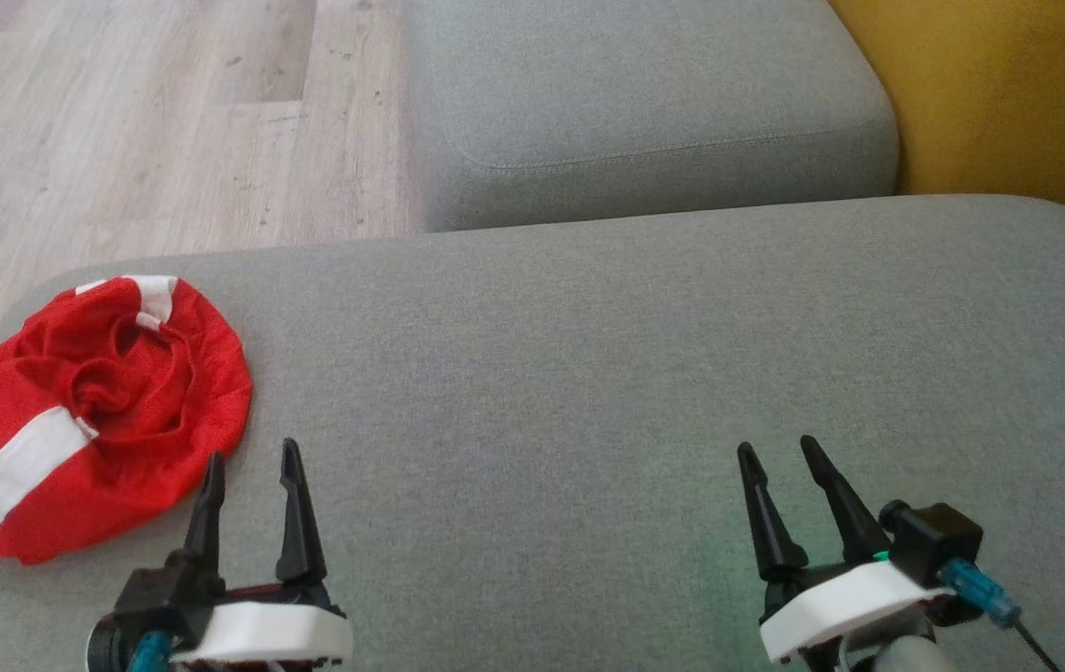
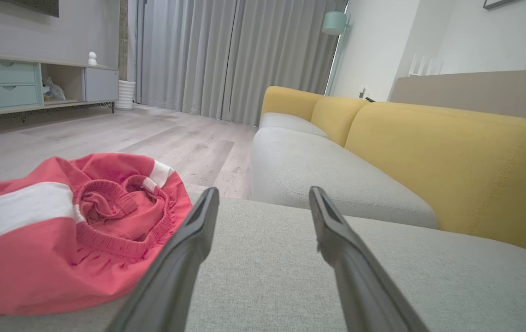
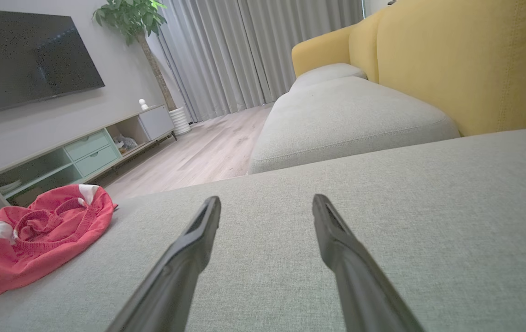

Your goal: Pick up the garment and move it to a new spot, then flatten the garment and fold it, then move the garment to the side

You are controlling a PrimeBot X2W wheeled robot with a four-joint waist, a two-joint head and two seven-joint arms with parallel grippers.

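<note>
Garment (image 1: pixel 93 411) red, white bands. Seat cushion (image 1: pixel 588 392) grey. Backrest (image 2: pixel 452 161) mustard yellow. Floor (image 1: pixel 121 121) pale wood-grain.
</note>
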